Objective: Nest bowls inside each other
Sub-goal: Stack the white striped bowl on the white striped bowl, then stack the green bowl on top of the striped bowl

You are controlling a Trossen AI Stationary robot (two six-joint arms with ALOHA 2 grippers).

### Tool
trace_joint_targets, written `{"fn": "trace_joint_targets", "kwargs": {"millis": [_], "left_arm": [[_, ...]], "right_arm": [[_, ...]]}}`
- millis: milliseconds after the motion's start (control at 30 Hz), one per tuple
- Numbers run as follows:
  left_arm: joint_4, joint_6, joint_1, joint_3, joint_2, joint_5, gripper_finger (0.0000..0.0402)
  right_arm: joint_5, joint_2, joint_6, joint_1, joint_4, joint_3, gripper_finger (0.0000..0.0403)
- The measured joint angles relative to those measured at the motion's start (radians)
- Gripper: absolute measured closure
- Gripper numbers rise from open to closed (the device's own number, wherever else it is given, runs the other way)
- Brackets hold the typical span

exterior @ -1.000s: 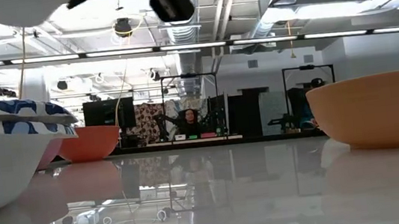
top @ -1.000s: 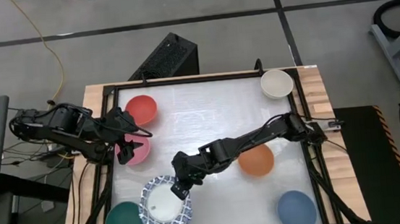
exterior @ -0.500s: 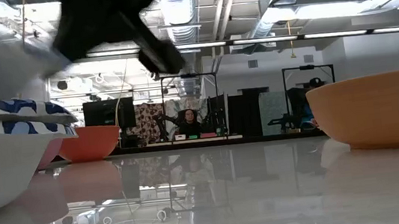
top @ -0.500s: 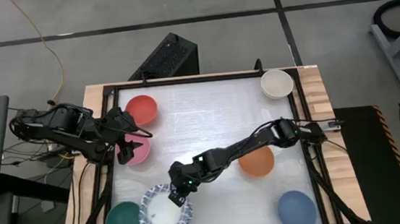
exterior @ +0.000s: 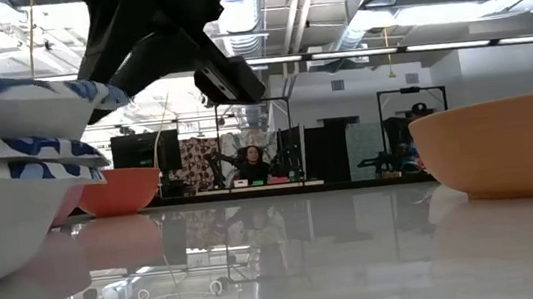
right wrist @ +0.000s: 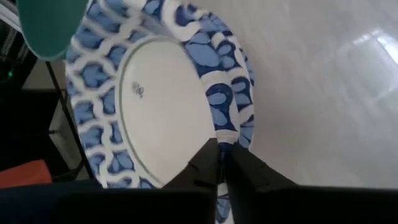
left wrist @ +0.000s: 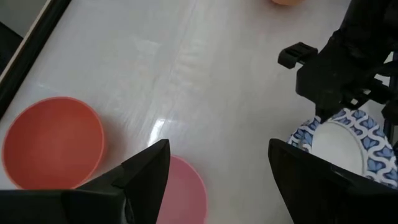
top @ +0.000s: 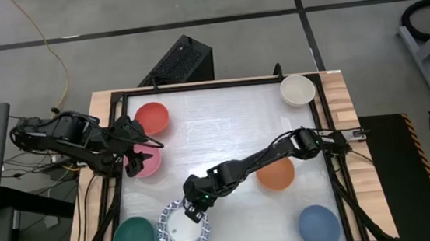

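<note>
On the near left, a shallow white bowl with a blue-patterned rim (top: 184, 227) sits on a stack of like bowls (exterior: 7, 164). My right gripper (top: 194, 211) is starting to open on its rim. Around the table stand a green bowl (top: 134, 238), a pink bowl (top: 148, 162), a red bowl (top: 152, 118), an orange bowl (top: 275, 174), a blue bowl (top: 319, 226) and a cream bowl (top: 297, 90). My left gripper (top: 136, 160) hovers open over the pink bowl's left side, touching nothing. My right gripper straddles the top patterned bowl's rim (right wrist: 225, 132) on its far right side, one finger over the inside and one outside. The fingers slant down from the table's far right. The bowl rests in the patterned bowl below (exterior: 16, 158), slightly tilted.
A black frame (top: 219, 83) rims the white table top. The middle of the table (top: 223, 127) between the red and cream bowls is bare. My right arm (top: 265, 157) stretches across the table over the orange bowl's edge. A dark box (top: 179, 61) stands beyond the far edge.
My right gripper has gone down with the patterned bowl. The bowl, held above the stack a second ago, now sits in the patterned bowl beneath it.
</note>
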Motion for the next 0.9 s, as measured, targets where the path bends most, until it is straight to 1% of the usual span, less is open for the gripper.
{"fn": "trace_joint_targets", "kwargs": {"millis": [133, 233, 333, 433, 500, 567, 667, 767, 900], "left_arm": [[0.000, 0.010, 0.000, 0.000, 0.000, 0.012, 0.0140], [0.001, 0.043, 0.000, 0.000, 0.000, 0.058, 0.0140], [0.000, 0.074, 0.000, 0.000, 0.000, 0.136, 0.0140], [-0.015, 0.083, 0.000, 0.000, 0.000, 0.243, 0.0140], [-0.041, 0.079, -0.011, 0.000, 0.000, 0.309, 0.0140], [-0.084, 0.056, -0.042, 0.000, 0.002, 0.339, 0.0140], [-0.125, -0.004, -0.124, -0.001, 0.012, 0.343, 0.0140], [-0.121, -0.073, -0.227, -0.014, 0.025, 0.329, 0.0140], [-0.114, -0.159, -0.385, -0.024, 0.064, 0.220, 0.0140]], "right_arm": [[-0.016, 0.000, -0.042, 0.001, 0.002, 0.000, 0.0310], [-0.019, 0.000, -0.055, 0.001, 0.010, 0.000, 0.0270], [-0.037, 0.000, -0.071, 0.000, 0.033, 0.000, 0.0229], [-0.037, 0.000, -0.075, -0.001, 0.049, 0.000, 0.0196], [-0.037, -0.003, -0.081, -0.005, 0.047, 0.000, 0.0183], [-0.036, -0.016, -0.096, -0.009, 0.036, 0.000, 0.0176], [-0.036, -0.041, -0.123, -0.010, 0.036, 0.000, 0.0176], [-0.036, -0.059, -0.134, -0.007, 0.029, 0.000, 0.0179], [-0.036, -0.079, -0.134, 0.000, 0.006, 0.000, 0.0180]]}}
